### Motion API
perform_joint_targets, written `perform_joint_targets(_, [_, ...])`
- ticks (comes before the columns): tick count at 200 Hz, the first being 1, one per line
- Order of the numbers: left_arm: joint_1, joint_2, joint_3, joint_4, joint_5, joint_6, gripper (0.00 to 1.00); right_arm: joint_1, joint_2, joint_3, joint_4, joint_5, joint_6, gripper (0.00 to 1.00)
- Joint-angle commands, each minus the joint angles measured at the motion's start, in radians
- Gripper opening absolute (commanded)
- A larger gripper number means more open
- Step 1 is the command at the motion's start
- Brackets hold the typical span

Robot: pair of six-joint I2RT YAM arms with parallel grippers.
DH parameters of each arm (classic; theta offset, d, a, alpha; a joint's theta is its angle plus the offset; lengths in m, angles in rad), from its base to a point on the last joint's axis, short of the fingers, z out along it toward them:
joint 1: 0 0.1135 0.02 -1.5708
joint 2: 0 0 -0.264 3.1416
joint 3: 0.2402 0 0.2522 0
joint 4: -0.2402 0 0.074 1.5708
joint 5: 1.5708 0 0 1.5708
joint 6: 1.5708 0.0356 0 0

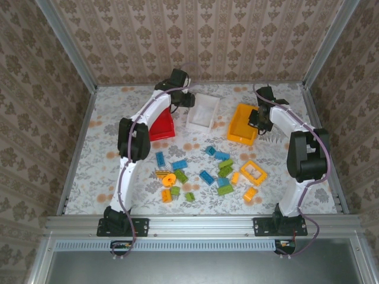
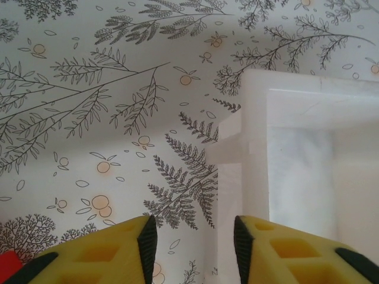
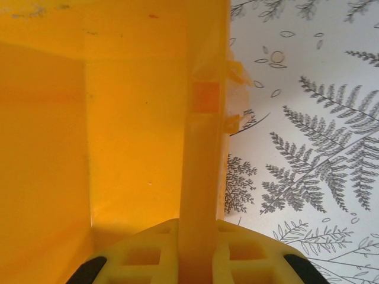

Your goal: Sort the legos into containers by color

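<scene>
Patterned tablecloth (image 3: 308, 148); wrist close-up: right hand (image 3: 197, 239) clamps orange bin (image 3: 118, 118) wall.

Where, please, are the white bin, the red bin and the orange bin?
white bin (image 1: 203, 111): top external view, bare floor.
red bin (image 1: 163, 128): top external view, red wall.
orange bin (image 1: 241, 127): top external view, bare floor.

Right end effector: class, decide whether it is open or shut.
Shut: the right end effector pinches a side wall of the orange bin between its yellow fingers.
</scene>
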Motion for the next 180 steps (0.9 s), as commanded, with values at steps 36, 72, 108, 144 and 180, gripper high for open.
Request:
perform_joint_targets(36, [-0.050, -0.024, -0.089, -0.013, -0.077, -0.036, 0.55, 0.005, 0.066, 0.063, -0.031, -0.107, -0.096, 0.07])
perform_joint_targets(72, [-0.057, -0.115, -0.178, 0.043, -0.114, -0.079, 0.64, 0.004, 0.081, 0.077, -0.036, -0.112, -0.099, 0.06])
perform_joint_targets(108, [-0.072, -0.208, -0.249, 0.096, -0.130, -0.102, 0.66, -0.010, 0.079, 0.073, -0.038, -0.100, -0.089, 0.06])
perform_joint_targets(144, [-0.078, -0.223, -0.251, 0.110, -0.076, -0.099, 0.70, -0.025, 0.071, 0.073, -0.037, -0.097, -0.091, 0.05])
perform_joint_targets(180, [-0.080, -0.141, -0.122, 0.056, 0.030, -0.068, 0.71, -0.038, 0.106, 0.116, -0.038, -0.140, -0.114, 0.04])
